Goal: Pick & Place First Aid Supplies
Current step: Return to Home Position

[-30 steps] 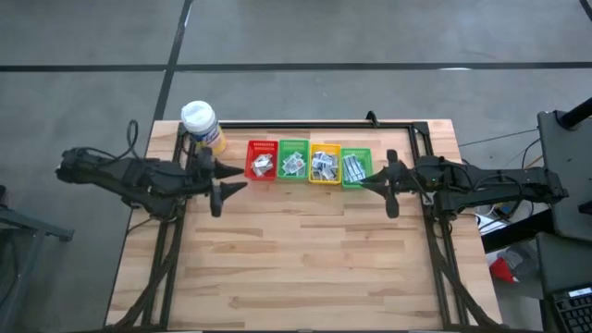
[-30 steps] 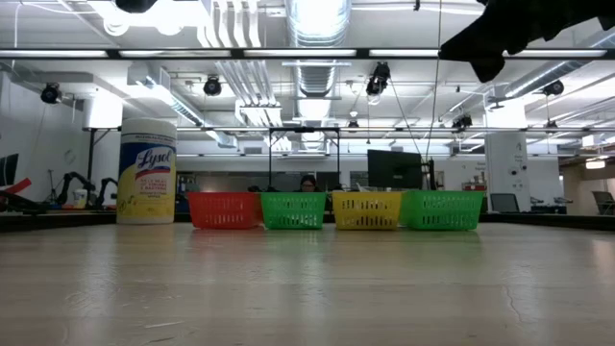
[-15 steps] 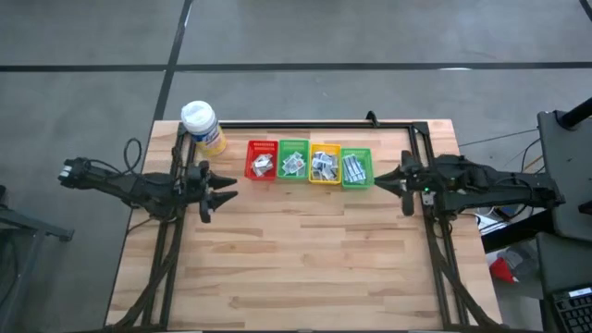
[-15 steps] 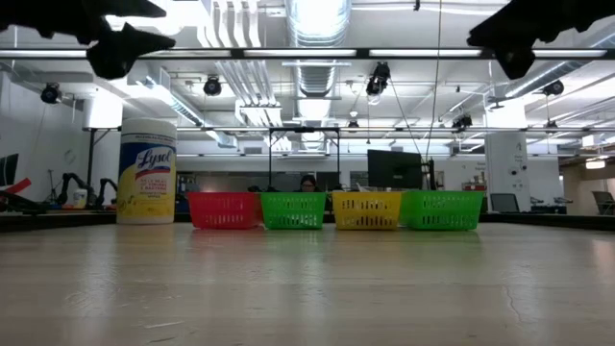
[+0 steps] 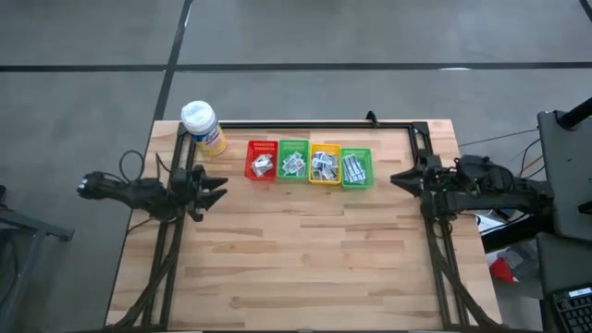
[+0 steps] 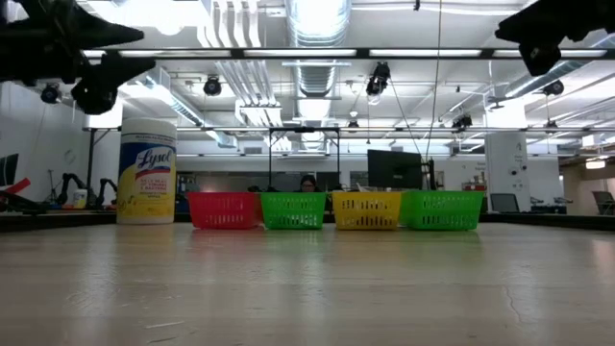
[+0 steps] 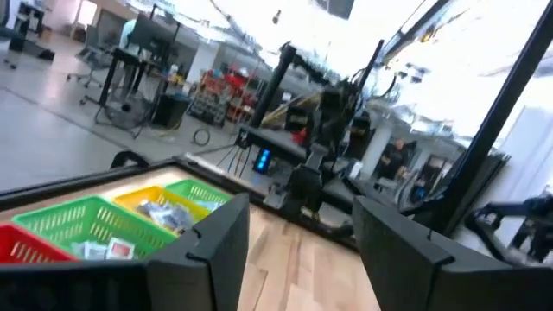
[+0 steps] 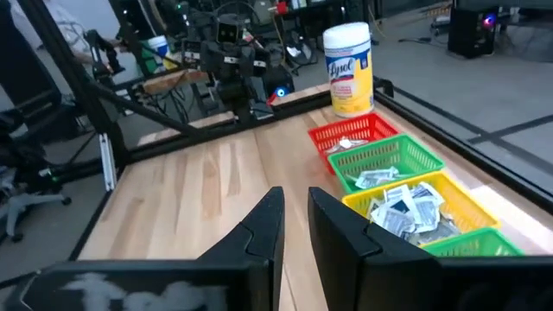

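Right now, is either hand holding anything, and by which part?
Nothing is held. The left hand is open and empty; the right hand is narrowly open, also empty.

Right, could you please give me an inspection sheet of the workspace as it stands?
Surface: wooden table, bare in front of the baskets.
Job's things: first aid packets lie in the red basket, green basket, yellow basket and second green basket, in one row.
Clutter: yellow bottle, white cap, beside the red basket.
End effectors: left end effector open, empty, over the table's left side; right end effector empty, over the right side.
Cables: a cable loop by the left arm.
Surroundings: a person behind the baskets; grey floor.
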